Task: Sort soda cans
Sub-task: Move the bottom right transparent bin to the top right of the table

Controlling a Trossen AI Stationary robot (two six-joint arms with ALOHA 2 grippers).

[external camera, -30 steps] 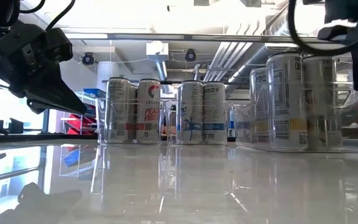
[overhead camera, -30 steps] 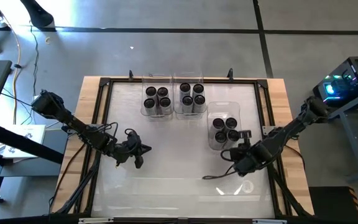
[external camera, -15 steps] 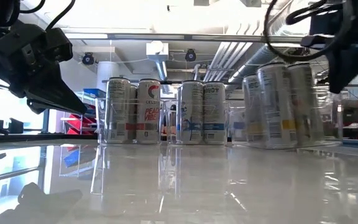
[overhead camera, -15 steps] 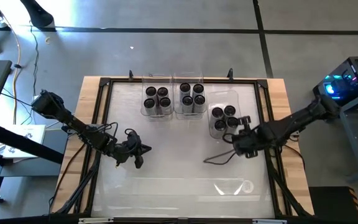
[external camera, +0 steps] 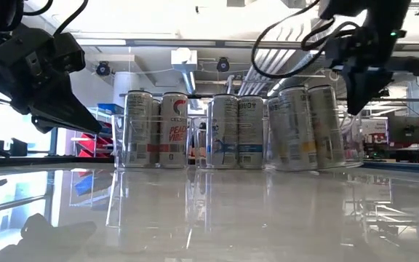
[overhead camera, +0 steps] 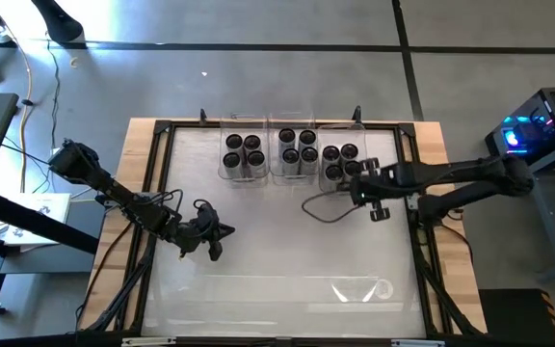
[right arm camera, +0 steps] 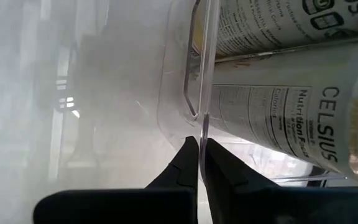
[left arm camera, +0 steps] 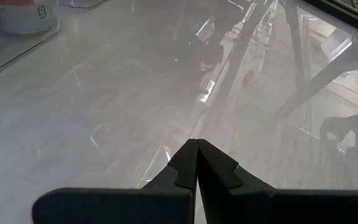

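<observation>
The soda cans stand in three clear trays along the table's far side: a left tray [overhead camera: 244, 154], a middle tray [overhead camera: 297, 149] and a right tray [overhead camera: 342, 162], each holding several cans. In the low view the right tray [external camera: 308, 135] stands next to the middle tray [external camera: 228, 131]. My right gripper [overhead camera: 358, 189] [right arm camera: 201, 146] is shut on the right tray's wall at its near right corner. My left gripper [overhead camera: 218, 234] [left arm camera: 196, 146] is shut on nothing and hovers over bare table, left of centre. My right gripper pinches the right tray's thin clear wall [right arm camera: 202, 121] between its two fingers, one finger inside the tray and one outside. It comes from the table's right side. The tray's base looks to be on the table, with the Celsius cans [right arm camera: 291, 118] upright inside it.
A dark frame [overhead camera: 162, 130] runs around the white tabletop. A clear flat piece [overhead camera: 359, 289] lies near the near edge. A loose cable [overhead camera: 321, 207] loops from the right arm over the table. Open table lies between the trays and the near edge.
My right gripper has moved toward the far edge and a little left, staying shut on the right tray's wall. The tray with its cans has slid along the table from mid-right up beside the middle tray. The left arm kept still.
</observation>
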